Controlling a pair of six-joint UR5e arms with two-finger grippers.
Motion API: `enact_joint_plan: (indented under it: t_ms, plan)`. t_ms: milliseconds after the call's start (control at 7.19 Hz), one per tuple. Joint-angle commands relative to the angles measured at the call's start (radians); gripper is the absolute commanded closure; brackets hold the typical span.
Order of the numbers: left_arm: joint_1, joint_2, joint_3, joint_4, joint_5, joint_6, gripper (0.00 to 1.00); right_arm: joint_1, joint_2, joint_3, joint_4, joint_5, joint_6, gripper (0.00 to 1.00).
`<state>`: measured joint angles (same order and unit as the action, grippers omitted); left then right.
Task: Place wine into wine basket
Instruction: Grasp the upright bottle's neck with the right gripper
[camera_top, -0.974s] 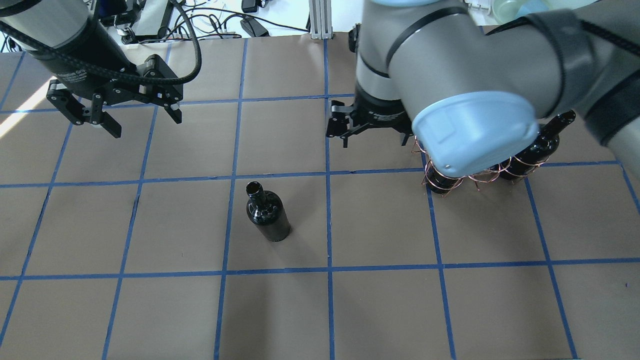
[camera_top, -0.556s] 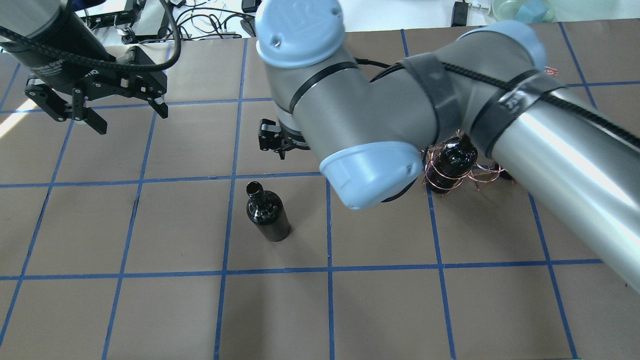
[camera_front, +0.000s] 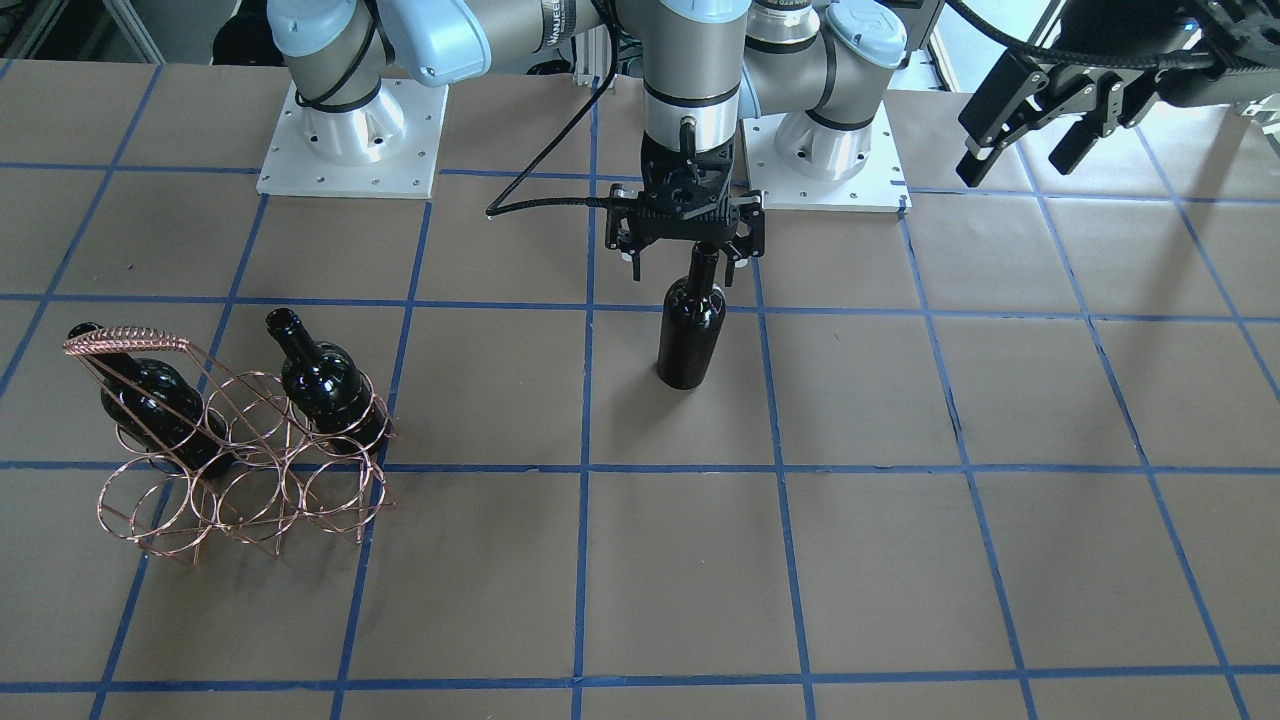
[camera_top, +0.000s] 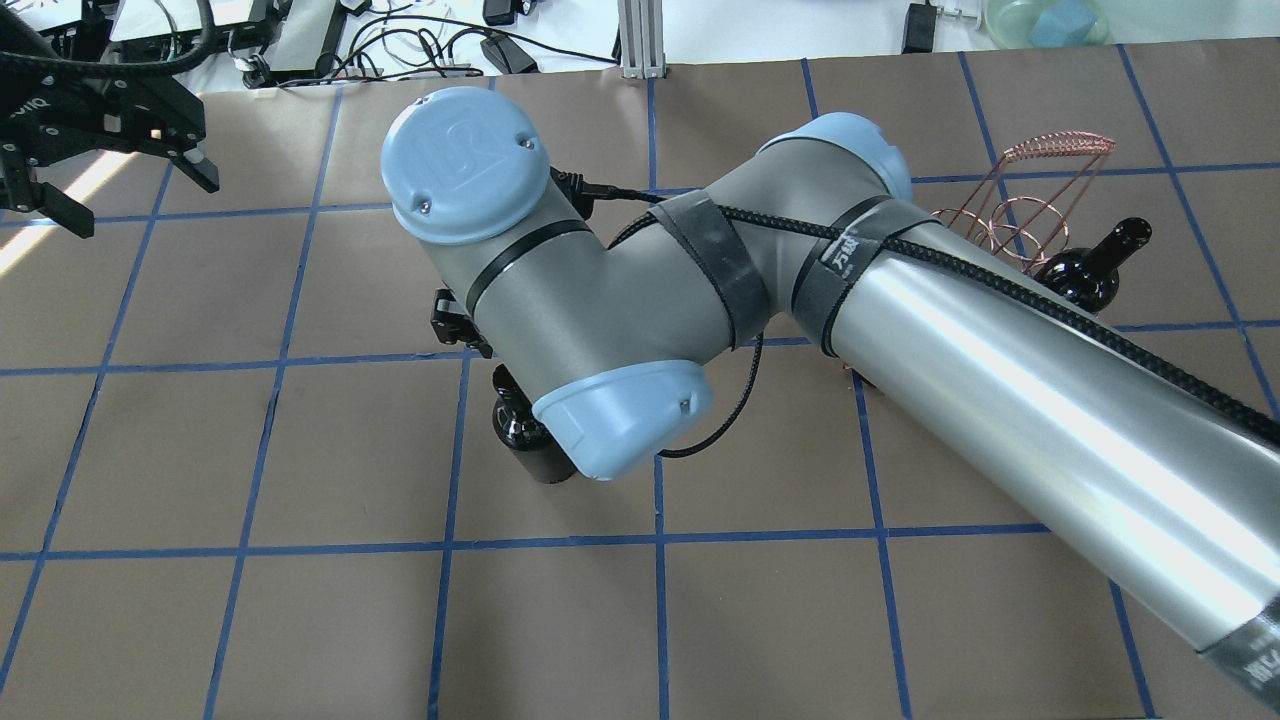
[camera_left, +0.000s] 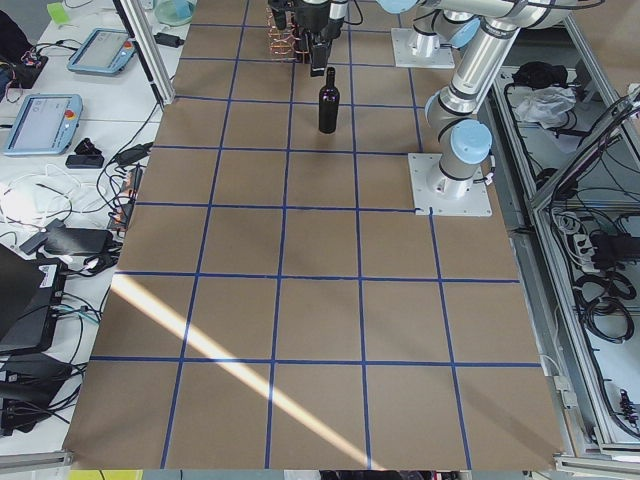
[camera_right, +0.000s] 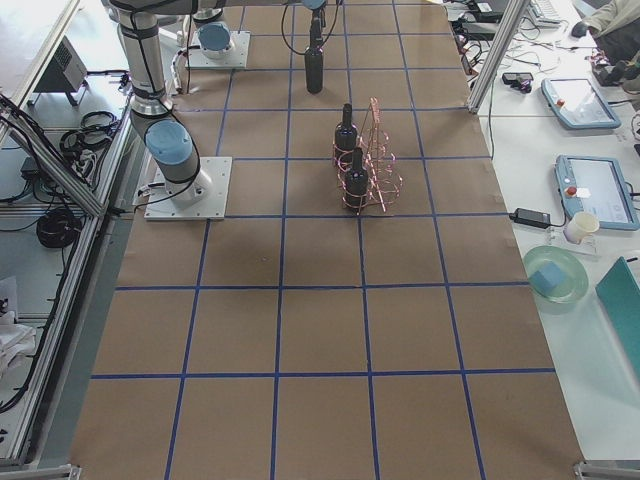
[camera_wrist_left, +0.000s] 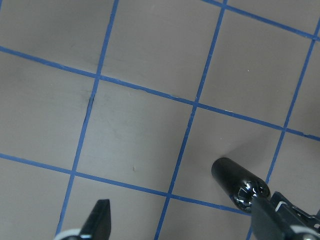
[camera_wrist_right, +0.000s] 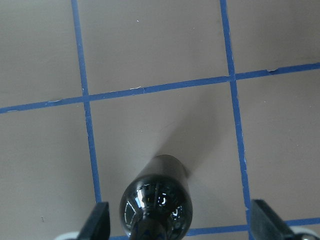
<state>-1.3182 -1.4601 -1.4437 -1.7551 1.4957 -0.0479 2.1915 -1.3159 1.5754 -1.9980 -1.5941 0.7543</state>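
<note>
One black wine bottle (camera_front: 690, 335) stands upright alone at mid-table; it also shows in the overhead view (camera_top: 528, 438), half hidden under my right wrist. My right gripper (camera_front: 691, 256) is open and hangs over it, a finger on each side of the neck top, not closed on it. In the right wrist view the bottle (camera_wrist_right: 156, 200) sits between the wide-apart fingertips (camera_wrist_right: 101, 216). The copper wire basket (camera_front: 232, 470) stands apart at the table's side and holds two more bottles (camera_front: 322, 378) (camera_front: 152, 393). My left gripper (camera_front: 1020, 125) is open and empty, far off.
Brown paper with a blue tape grid covers the table (camera_front: 900, 560). The two arm base plates (camera_front: 350, 140) are at the robot's edge. The basket's handle (camera_top: 1062, 148) rises beside my right forearm in the overhead view. Cables and tablets lie beyond the table ends.
My right arm has swung from the basket across to the lone bottle and now hangs over its neck. My left gripper has drawn back toward the far left corner, still open.
</note>
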Motion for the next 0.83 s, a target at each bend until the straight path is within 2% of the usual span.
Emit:
enact_joint_plan:
  t_ms: [0,417,556,695]
  plan:
    - [0.011,0.003,-0.001,0.008,0.038,-0.003,0.00,0.008,0.020,0.001,-0.008,0.032,0.020,0.00]
    - [0.014,0.004,0.002,0.011,0.035,0.003,0.00,0.030,0.043,0.003,0.001,0.039,0.008,0.03]
    - [0.013,0.004,0.005,0.052,0.037,0.003,0.00,0.030,0.044,0.005,0.010,0.039,0.007,0.09]
    - [0.013,0.004,0.003,0.066,0.029,0.002,0.00,0.031,0.043,0.005,0.011,0.039,0.008,0.19]
